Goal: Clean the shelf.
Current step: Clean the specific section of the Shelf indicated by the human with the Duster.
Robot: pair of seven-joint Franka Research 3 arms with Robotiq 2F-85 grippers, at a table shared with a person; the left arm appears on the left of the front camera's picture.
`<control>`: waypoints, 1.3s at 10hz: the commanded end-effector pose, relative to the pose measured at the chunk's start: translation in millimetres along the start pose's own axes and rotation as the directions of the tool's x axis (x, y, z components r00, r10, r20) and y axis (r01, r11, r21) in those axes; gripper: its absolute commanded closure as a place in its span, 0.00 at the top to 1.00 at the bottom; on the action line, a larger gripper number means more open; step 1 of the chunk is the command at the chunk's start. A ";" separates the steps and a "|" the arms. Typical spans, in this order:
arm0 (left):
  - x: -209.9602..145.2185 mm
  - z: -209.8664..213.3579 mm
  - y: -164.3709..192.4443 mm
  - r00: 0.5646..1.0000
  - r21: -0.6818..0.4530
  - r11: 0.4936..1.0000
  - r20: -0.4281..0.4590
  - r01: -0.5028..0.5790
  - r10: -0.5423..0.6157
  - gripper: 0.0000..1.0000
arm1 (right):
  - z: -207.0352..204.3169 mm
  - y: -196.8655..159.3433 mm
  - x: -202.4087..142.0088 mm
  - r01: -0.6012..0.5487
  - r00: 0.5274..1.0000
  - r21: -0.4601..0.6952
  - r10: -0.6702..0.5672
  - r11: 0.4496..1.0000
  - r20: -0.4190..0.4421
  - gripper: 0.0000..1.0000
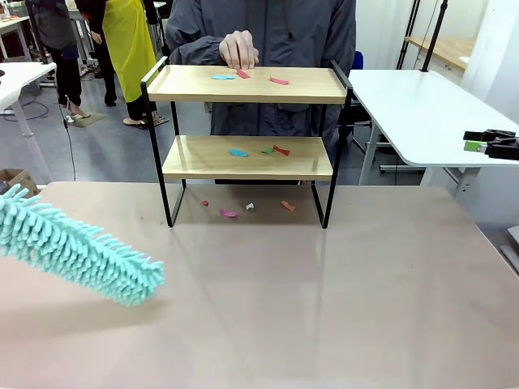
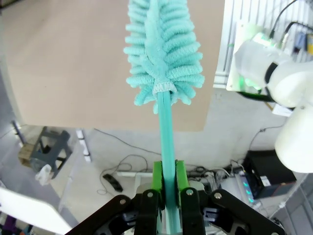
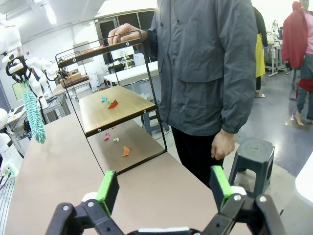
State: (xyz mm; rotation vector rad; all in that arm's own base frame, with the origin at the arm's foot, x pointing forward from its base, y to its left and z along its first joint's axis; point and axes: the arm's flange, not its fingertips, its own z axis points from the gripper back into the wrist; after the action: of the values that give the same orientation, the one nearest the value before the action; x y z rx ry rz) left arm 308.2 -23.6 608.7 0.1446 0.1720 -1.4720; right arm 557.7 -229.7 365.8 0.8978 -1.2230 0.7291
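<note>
The shelf stands at the table's far middle, with coloured paper scraps on its top board, more scraps on the lower board, and several on the table under it. A person's hand touches the top board. My left gripper is shut on the thin handle of a teal fluffy duster. The duster's head hangs over the table's left front, away from the shelf. My right gripper is open with nothing between its fingers, off to the right. From there it faces the shelf.
The person stands right behind the shelf. A white table is at the far right, beyond my right gripper. The brown tabletop in front of the shelf is bare. A stool stands beside the person.
</note>
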 end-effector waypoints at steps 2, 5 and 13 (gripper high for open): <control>21.0 72.6 -5.1 0.973 -0.026 0.998 0.222 0.063 -0.056 0.13 | -1.9 1.6 3.2 -0.005 1.000 0.000 0.005 1.000 0.004 1.00; 74.6 151.7 -34.5 0.918 -0.141 0.990 0.391 -0.011 0.066 0.13 | -1.9 1.6 3.2 -0.005 1.000 0.000 0.005 1.000 0.004 1.00; 245.7 222.9 -105.5 0.531 -0.106 0.704 0.580 -0.703 0.618 0.13 | -1.9 1.6 3.2 -0.005 1.000 0.000 0.005 1.000 0.004 1.00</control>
State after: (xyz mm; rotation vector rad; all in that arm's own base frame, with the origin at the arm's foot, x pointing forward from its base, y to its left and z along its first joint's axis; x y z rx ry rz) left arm 223.1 -308.6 788.8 -0.1568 -0.5034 -0.7172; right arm 557.6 -230.2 365.8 0.8973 -1.2237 0.7285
